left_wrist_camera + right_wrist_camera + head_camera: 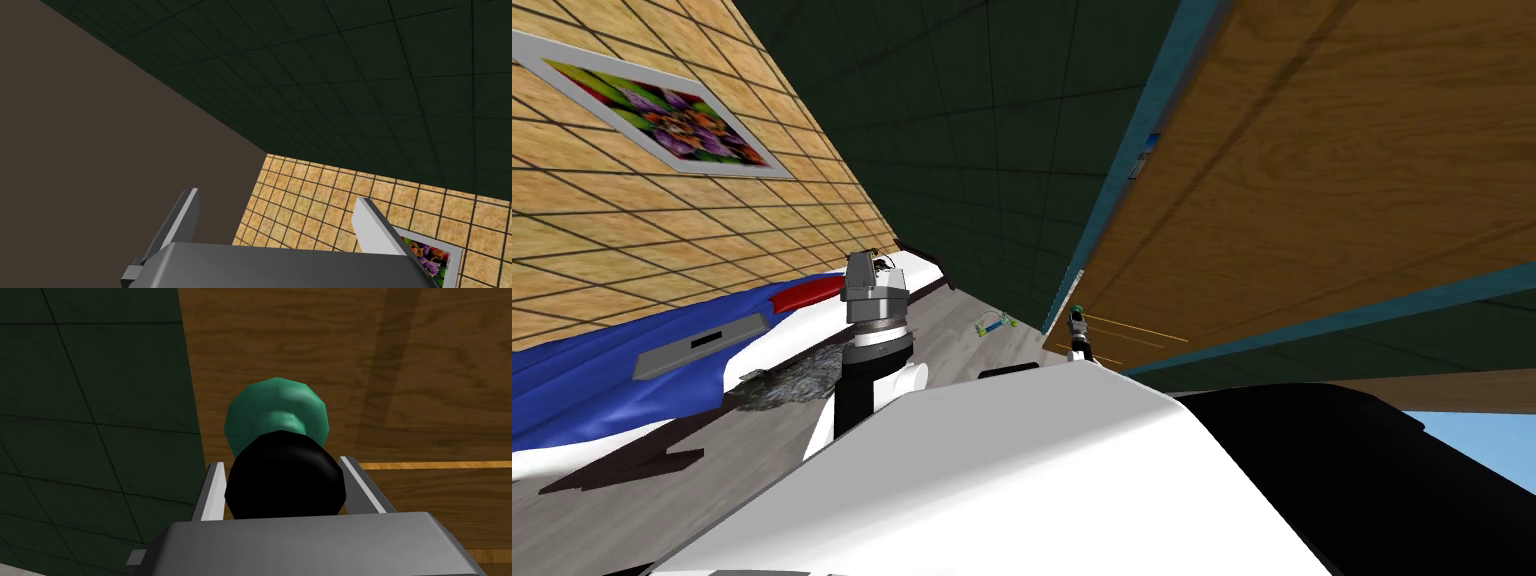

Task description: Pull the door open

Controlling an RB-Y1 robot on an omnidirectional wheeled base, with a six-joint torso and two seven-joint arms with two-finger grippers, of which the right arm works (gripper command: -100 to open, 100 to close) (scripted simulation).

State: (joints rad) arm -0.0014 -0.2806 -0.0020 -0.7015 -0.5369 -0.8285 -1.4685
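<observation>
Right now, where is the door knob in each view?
Head view: knob small, just right of centre, at the door's edge, with the right gripper on it.
Right wrist view: knob at centre, a black ball on a green base, pinched between the fingers.
Left wrist view: left gripper open, nothing between its fingers.
Shared landmark: the wood door, behind the knob in the head and right wrist views.

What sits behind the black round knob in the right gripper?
Behind the black round knob, clamped by the right gripper, is a green faceted collar, then the brown wooden door. The knob hides the collar's lower part.
</observation>
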